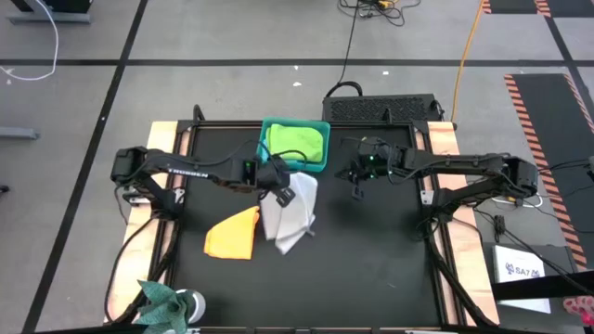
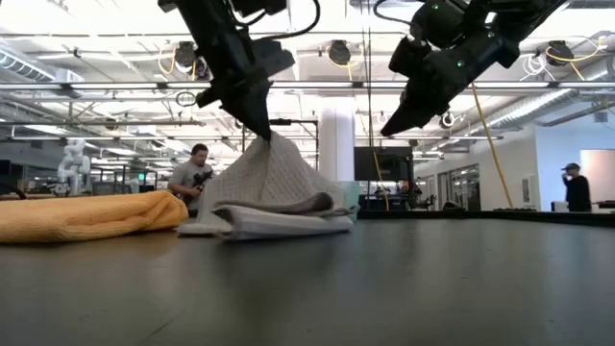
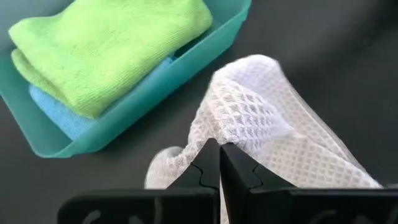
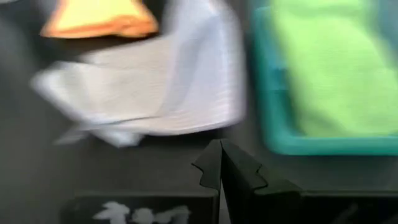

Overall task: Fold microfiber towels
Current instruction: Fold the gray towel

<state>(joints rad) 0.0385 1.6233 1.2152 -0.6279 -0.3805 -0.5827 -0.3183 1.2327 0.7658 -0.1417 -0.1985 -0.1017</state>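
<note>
The left tool (image 1: 279, 190) is pinching an edge of the light grey towel (image 1: 290, 215), which lies mid-tabletop just near of the teal bin (image 1: 324, 139). In the low view the cloth (image 2: 274, 187) rises in a tent to the tool's tips (image 2: 261, 128) while its lower layers rest on the tabletop (image 1: 371, 250). The right tool (image 1: 355, 182) hovers to the right of the towel and bin, pressed together and holding nothing. The orange-yellow towel (image 1: 234, 234) lies on the tabletop touching the grey one's left side; the lime green towel (image 3: 106, 43) sits folded in the bin over the light blue towel (image 3: 59, 112).

The step in hand appears to be lifting a grey edge to fold it over. Done well, the lift goes only high enough to free that layer, then travels straight across so edges meet squarely. The right tool could press the lower layers to stop them dragging. The loose weave may slip or bunch, and the path should avoid snagging the orange-yellow towel or the bin wall.
</note>
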